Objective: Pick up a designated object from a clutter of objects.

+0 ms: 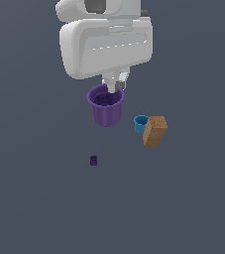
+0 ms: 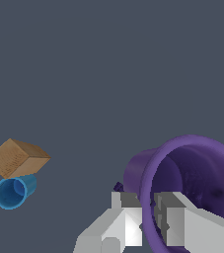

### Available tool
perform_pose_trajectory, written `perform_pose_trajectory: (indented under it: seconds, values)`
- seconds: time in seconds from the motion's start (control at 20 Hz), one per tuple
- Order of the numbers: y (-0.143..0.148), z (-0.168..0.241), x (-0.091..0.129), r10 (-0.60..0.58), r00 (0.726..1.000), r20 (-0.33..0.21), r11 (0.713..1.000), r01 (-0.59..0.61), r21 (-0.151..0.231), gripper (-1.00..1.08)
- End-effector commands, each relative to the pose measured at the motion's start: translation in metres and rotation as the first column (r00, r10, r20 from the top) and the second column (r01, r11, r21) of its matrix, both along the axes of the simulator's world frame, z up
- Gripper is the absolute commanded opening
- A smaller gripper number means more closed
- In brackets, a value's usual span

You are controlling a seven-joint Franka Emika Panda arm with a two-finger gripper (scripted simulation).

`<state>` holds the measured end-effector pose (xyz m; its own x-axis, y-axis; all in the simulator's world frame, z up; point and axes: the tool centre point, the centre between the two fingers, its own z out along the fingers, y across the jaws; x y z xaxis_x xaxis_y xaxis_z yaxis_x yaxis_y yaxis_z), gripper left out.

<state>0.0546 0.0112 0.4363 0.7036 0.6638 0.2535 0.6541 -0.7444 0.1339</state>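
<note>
Gripper (image 2: 148, 217) clamped across purple cup (image 1: 106, 106) wall: one finger outside, one inside, rim pinched between, per wrist view. Narrow gap between fingers, filled by the wall. Exterior view agrees: fingers coming down from the arm body onto the far side of the rim.

Cup upright in exterior view, mouth up, taper narrowing downward. Whether resting on the floor or already lifted: cannot tell, no shadow or contact cue visible.

Handling, as judgement: thin-walled hollow shell, likely light. Rim pinch is the sensible hold; body probably too wide for the jaws. Plain smooth sides plus taper, so a body grasp would tend to slip. Off-centre hold on one wall means the cup may swing or tilt about the fingers on a fast lift. Slow vertical pull advisable.

Further out: blue cup (image 1: 141, 123) and brown block (image 1: 155, 131) touching or nearly so, off to the exterior view's right of the purple cup, apart from it. Blue cup stands upright, mouth up; only looks tipped in the wrist view. Tiny dark purple cube (image 1: 93, 160) alone, nearer the exterior camera, well apart from the rest. None in the lift path.
</note>
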Motion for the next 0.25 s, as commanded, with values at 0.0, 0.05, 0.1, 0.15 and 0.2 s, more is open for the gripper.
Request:
perform_pose_trajectory:
  seconds: [0.0,0.05,0.1,0.15,0.2]
  values:
    - [-0.0002,0.0078,0.0005,0.0,1.0,0.001,1.0,0.0,0.0,-1.0]
    - [-0.0002,0.0093,0.0008,0.0,1.0,0.001,1.0,0.0,0.0,-1.0]
    - [-0.0002,0.0104,0.0009,0.0,1.0,0.001,1.0,0.0,0.0,-1.0]
    - [-0.0002,0.011,0.0011,0.0,1.0,0.001,1.0,0.0,0.0,-1.0]
    - [-0.0002,0.0111,0.0011,0.0,1.0,0.001,1.0,0.0,0.0,-1.0]
